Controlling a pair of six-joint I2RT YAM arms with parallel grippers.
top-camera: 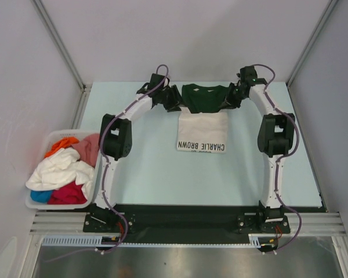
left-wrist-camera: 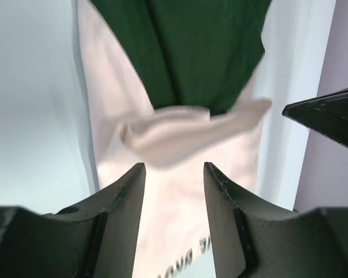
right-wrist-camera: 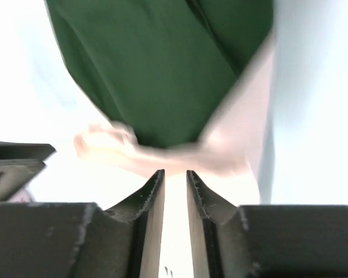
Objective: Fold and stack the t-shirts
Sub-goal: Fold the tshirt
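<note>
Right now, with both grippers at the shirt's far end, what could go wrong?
The left gripper stands open over a bunched fold of the t-shirt; closing there may catch only the wrinkle and skew the fold. The right gripper shows a narrow gap in a blurred view, grip unclear; the cloth could slip on lifting.

At the left edge of the frame I see a white plastic basket (top-camera: 52, 205), standing just beside the pale blue table (top-camera: 145, 174) that fills the middle. Pale grey walls (top-camera: 191, 40) with slanted metal posts (top-camera: 59, 43) close the upper part. Along the bottom run a black plate (top-camera: 185, 211), an aluminium rail (top-camera: 185, 223) and a dull steel sheet (top-camera: 185, 260).
</note>
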